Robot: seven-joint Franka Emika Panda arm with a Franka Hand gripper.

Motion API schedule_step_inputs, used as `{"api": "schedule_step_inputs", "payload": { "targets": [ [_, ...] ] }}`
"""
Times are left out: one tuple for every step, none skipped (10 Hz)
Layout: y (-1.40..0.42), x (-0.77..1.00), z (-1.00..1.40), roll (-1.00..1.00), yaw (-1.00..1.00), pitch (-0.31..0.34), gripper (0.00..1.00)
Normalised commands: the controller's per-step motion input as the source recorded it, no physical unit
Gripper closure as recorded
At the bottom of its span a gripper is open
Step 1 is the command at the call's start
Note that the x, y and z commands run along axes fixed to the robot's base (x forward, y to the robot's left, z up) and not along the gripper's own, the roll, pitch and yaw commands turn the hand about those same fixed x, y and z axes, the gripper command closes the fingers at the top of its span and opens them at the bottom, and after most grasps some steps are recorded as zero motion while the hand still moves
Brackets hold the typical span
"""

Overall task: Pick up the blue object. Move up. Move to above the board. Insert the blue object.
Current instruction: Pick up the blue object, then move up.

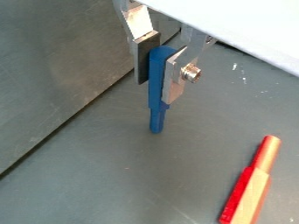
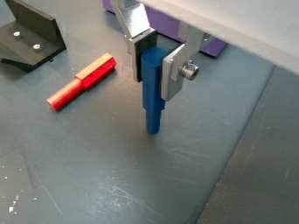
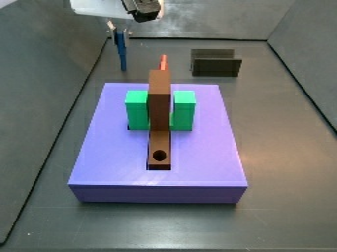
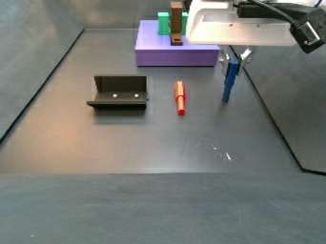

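Note:
My gripper is shut on the blue object, a slim blue peg held upright between the silver fingers; both wrist views show this. Its lower tip is at or just above the grey floor. In a side view the gripper and the blue object are beyond the far left corner of the purple slab, apart from the board. The board is a brown block standing upright on the slab, with its dark hole at the near end. In a side view the blue object hangs beside the slab.
The purple slab carries two green blocks flanking the board. A red peg lies on the floor near the blue object and also shows in both wrist views. The fixture stands further off. Bin walls surround the floor.

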Motion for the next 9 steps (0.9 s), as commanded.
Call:
{"api": "schedule_step_inputs", "payload": {
  "targets": [
    [0.00, 0.00, 0.00, 0.00, 0.00, 0.000, 1.00],
    [0.00, 0.00, 0.00, 0.00, 0.00, 0.000, 1.00],
    [0.00, 0.00, 0.00, 0.00, 0.00, 0.000, 1.00],
    [0.00, 0.00, 0.00, 0.00, 0.00, 0.000, 1.00],
    [0.00, 0.00, 0.00, 0.00, 0.00, 0.000, 1.00],
    [0.00, 0.00, 0.83, 0.00, 0.00, 0.000, 1.00],
    [0.00, -0.02, 0.80, 0.00, -0.01, 0.033, 1.00],
    [0.00, -0.06, 0.68, 0.00, -0.01, 0.073, 1.00],
    [0.01, -0.02, 0.32, 0.01, -0.01, 0.049, 1.00]
  ]
}}
